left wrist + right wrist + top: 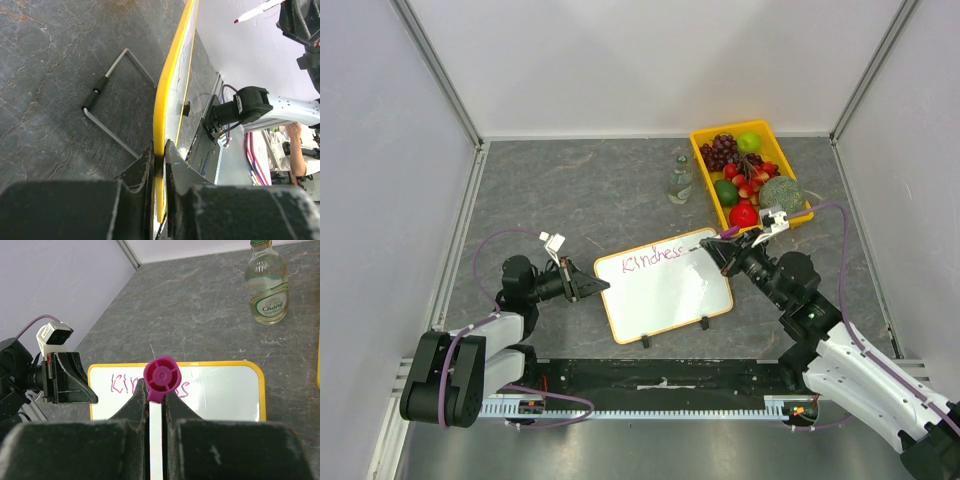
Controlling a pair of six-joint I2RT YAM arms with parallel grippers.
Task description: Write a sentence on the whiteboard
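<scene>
The whiteboard (670, 295) with a yellow rim lies tilted in the middle of the table, two black clips on its near edge. One purple-pink word, "Kindness" (651, 258), runs along its top. My left gripper (596, 287) is shut on the board's left rim (165, 100). My right gripper (722, 246) is shut on a white marker (708, 242) with a magenta end cap (161, 375). The marker's tip (236, 21) points at the board just right of the word. In the right wrist view the cap hides the middle letters of the word (122, 384).
A yellow fruit tray (702, 150) with grapes, strawberries and apples stands at the back right. A clear glass bottle (680, 180) stands left of it, also in the right wrist view (267, 282). A wire stand (107, 105) props the board from behind.
</scene>
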